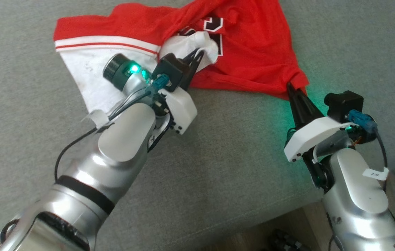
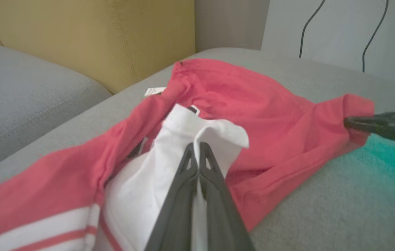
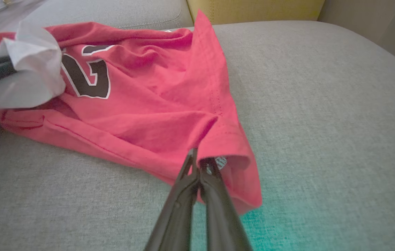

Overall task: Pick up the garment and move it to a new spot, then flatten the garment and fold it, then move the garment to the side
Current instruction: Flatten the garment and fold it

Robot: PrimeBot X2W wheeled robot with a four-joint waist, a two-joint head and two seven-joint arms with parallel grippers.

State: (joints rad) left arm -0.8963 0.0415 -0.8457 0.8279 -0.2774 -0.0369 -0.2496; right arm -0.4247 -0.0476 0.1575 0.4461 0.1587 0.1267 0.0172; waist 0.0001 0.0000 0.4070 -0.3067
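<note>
The garment is a red shirt with white parts and dark lettering, lying crumpled on a grey cushion. My left gripper is shut on a bunched white fold of the garment near its middle; in the left wrist view the fingers meet with white cloth pinched between them. My right gripper is shut on the garment's red lower right corner, and its fingertips bite into the hem. The right gripper's dark fingers also enter the left wrist view from the right, holding that red corner.
The grey cushion's front edge runs at the lower right, with wooden floor and cables below it. A mustard-yellow backrest and another grey cushion lie behind the garment. Bare cushion stretches to the right of the garment.
</note>
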